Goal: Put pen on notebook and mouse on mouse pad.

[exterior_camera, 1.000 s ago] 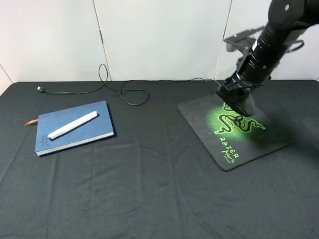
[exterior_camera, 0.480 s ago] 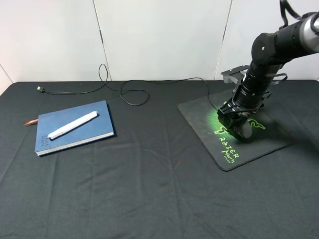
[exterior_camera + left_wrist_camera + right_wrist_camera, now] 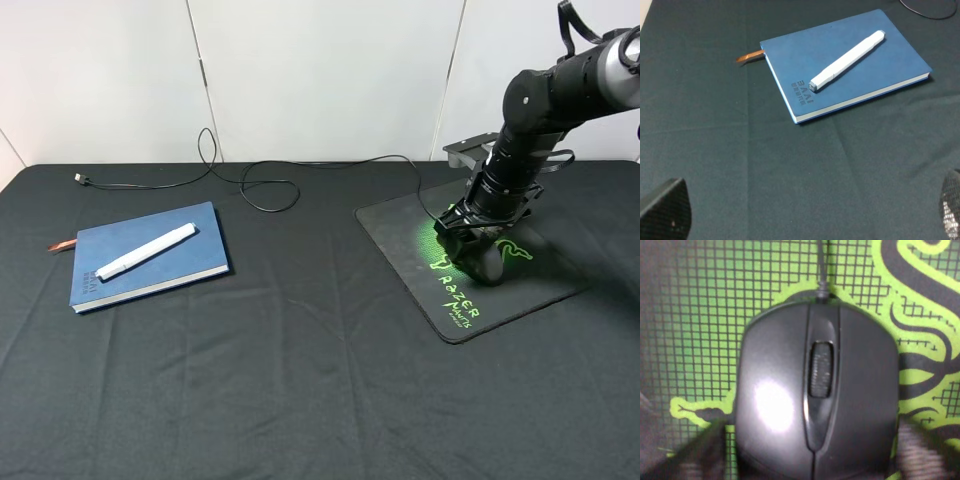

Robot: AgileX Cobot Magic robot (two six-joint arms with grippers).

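The black mouse (image 3: 490,264) rests on the snake logo of the mouse pad (image 3: 520,290), its cable running off toward the back. My right gripper (image 3: 478,238) stands low over it. In the right wrist view the mouse (image 3: 815,400) fills the picture on the green-printed pad (image 3: 700,315), and blurred fingers (image 3: 700,452) are opening at both of its sides. The white pen (image 3: 146,251) lies diagonally on the blue notebook (image 3: 180,265) at the left. The left wrist view shows the pen (image 3: 847,61) and notebook (image 3: 805,55) far below my left gripper (image 3: 805,210), whose fingers are spread wide with nothing between them.
The mouse's thin black cable (image 3: 260,185) loops across the back of the black tablecloth to a plug (image 3: 80,179) at the far left. A reddish-brown ribbon (image 3: 62,244) sticks out of the notebook. A white wall stands behind the table.
One second ago my right gripper held the mouse above the pad; it has come down and forward and the mouse now rests on the pad. Hardly any motion in the last half second.
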